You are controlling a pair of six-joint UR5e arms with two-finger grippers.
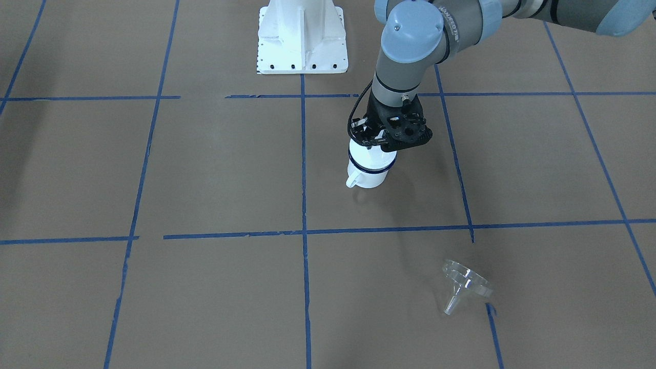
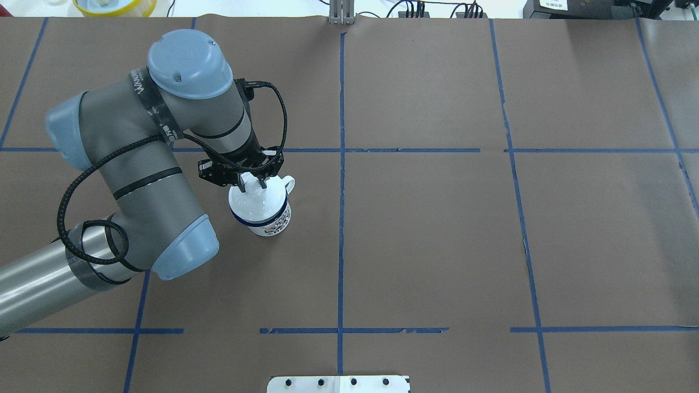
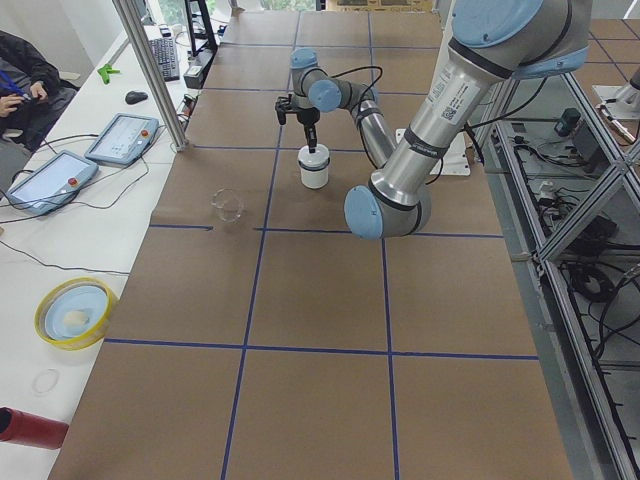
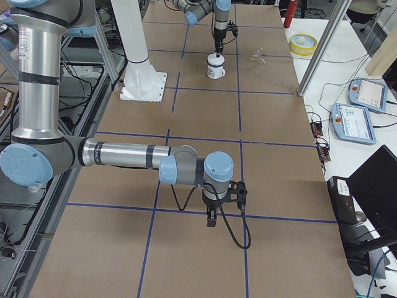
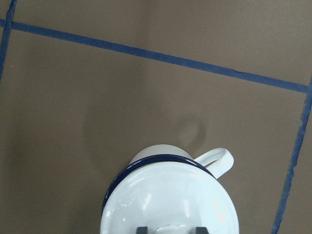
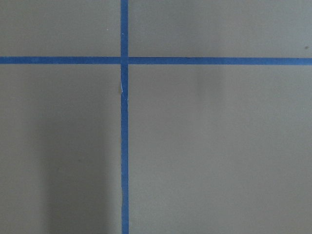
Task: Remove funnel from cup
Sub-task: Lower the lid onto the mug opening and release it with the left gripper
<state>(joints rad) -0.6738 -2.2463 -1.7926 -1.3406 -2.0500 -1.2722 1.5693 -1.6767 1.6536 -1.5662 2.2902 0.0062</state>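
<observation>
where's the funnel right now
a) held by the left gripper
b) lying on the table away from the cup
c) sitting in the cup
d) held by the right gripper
b: the funnel lies on its side on the table, well apart from the cup, while the left gripper is shut on the lid atop the cup.

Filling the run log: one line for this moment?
funnel: lying on table, off cup | lid: on cup | left gripper: at lid knob | right gripper: far off

Brown table (image 1: 205,169), blue tape grid (image 1: 303,205). White cup (image 1: 366,174) stands upright straight under left gripper (image 2: 254,184). Clear funnel (image 1: 464,284) lies on its side, well apart from that gripper, away from robot.
</observation>
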